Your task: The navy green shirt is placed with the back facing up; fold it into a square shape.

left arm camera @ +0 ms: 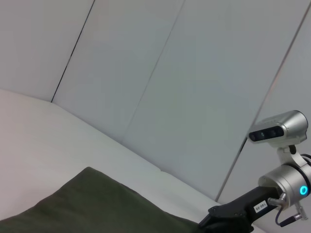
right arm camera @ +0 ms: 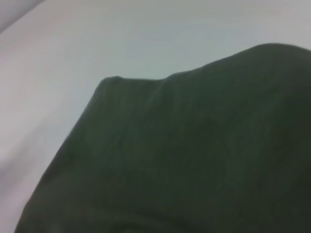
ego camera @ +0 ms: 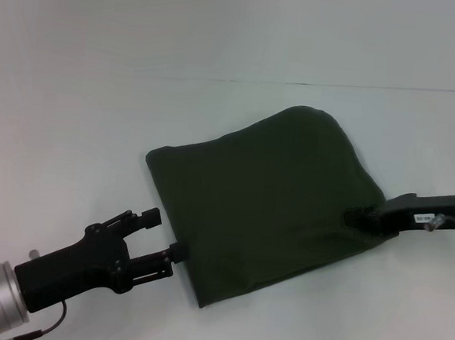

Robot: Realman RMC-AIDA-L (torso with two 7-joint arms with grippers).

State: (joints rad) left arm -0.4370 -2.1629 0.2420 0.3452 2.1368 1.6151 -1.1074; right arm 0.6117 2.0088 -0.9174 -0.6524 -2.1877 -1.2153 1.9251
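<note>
The navy green shirt [ego camera: 260, 204] lies on the white table [ego camera: 73, 126], folded into a rough square with its plain side up. My left gripper [ego camera: 165, 236] is at the shirt's near left edge, open, with its lower fingertip above the cloth. My right gripper [ego camera: 356, 218] rests at the shirt's right edge, its tips over the fabric. In the left wrist view the shirt [left arm camera: 97, 204] rises as a soft mound, and the right arm [left arm camera: 252, 206] shows beyond it. The shirt [right arm camera: 194, 155] fills most of the right wrist view.
White table surface surrounds the shirt on all sides. A seam line [ego camera: 313, 84] runs across the table behind it. A pale panelled wall [left arm camera: 170, 73] stands at the back.
</note>
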